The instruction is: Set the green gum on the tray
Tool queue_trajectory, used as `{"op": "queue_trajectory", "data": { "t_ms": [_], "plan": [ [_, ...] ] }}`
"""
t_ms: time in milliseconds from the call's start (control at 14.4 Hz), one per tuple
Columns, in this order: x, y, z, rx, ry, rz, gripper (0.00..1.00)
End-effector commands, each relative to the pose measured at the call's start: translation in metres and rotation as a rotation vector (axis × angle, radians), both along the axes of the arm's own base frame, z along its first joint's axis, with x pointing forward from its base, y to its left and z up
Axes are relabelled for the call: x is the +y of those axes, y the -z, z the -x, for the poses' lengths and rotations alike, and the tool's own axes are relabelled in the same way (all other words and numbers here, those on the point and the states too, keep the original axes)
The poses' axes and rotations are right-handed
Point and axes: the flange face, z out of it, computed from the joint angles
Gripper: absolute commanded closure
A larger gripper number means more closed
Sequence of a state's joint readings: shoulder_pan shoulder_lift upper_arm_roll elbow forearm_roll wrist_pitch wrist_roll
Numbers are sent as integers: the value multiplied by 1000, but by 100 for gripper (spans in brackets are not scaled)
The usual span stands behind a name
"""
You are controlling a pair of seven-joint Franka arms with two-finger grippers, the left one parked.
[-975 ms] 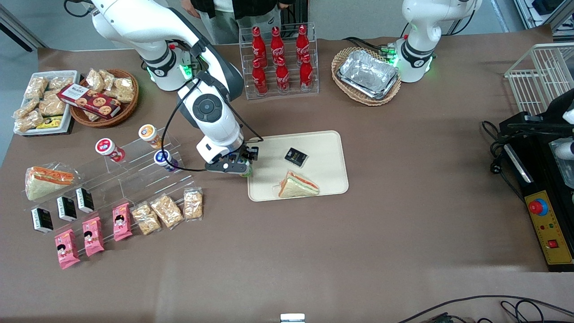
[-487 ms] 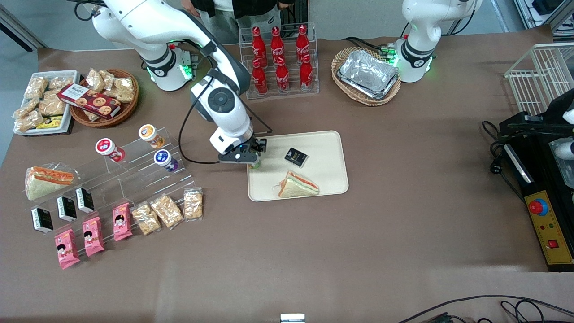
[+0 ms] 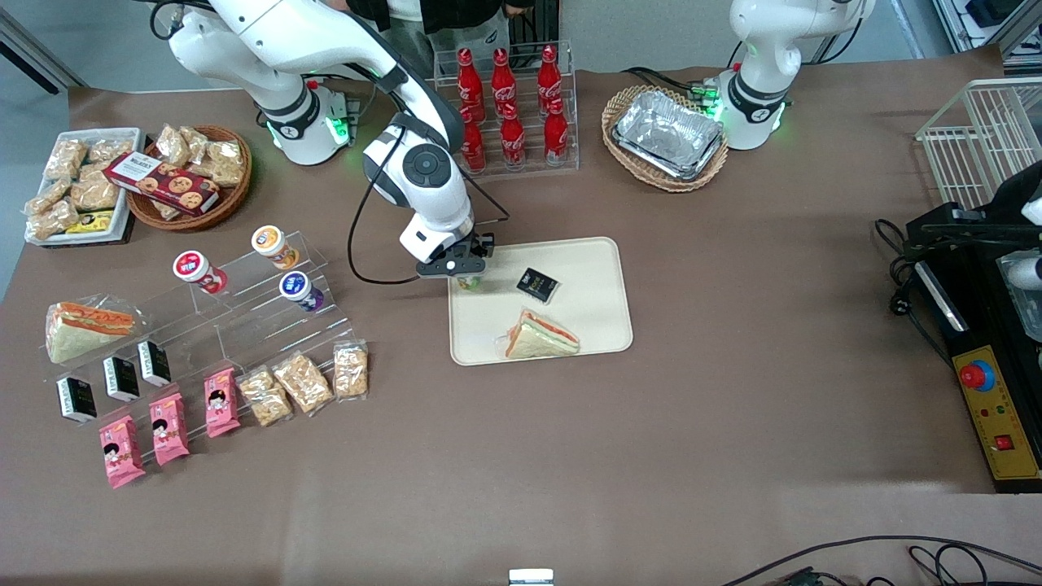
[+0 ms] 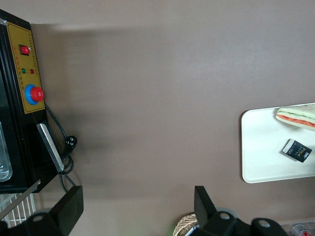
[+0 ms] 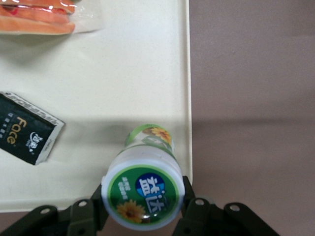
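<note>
The gripper (image 3: 466,275) pinches the green gum (image 3: 467,282) by its white lid, holding it upright above the tray (image 3: 598,268), just inside the tray's rim at the corner toward the working arm's end of the table (image 3: 651,423). On the tray, a small black packet (image 3: 537,285) lies near the gum, and a wrapped sandwich (image 3: 540,335) sits nearer the front camera. The wrist view shows bare tray surface (image 5: 98,88) under the gum (image 5: 145,184).

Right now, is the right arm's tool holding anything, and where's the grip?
Yes: the tool is shut on the green gum, gripping the sides of its white lid, above the tray near its edge.
</note>
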State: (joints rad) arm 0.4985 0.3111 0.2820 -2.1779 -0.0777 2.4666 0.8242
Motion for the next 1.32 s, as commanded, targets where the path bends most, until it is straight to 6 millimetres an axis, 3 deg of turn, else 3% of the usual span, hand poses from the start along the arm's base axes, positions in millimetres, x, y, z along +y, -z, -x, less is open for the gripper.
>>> {"op": "queue_trajectory", "data": {
  "t_ms": [0,70,139,209,557,766,905,1114,1253],
  "plan": [
    [7,13,10,-8,-19,4,49],
    [7,15,10,-9,-25,7,35],
    [4,14,6,-10,-14,6,8],
    [2,13,3,-12,-8,6,1],
    [4,8,1,-19,-15,2,0],
    [5,-10,-6,-32,-6,4,0],
    [-16,-41,-24,-45,26,30,0],
    [-39,-115,-77,-48,108,63,0],
    [-81,-146,-110,-15,108,104,0]
  ]
}}
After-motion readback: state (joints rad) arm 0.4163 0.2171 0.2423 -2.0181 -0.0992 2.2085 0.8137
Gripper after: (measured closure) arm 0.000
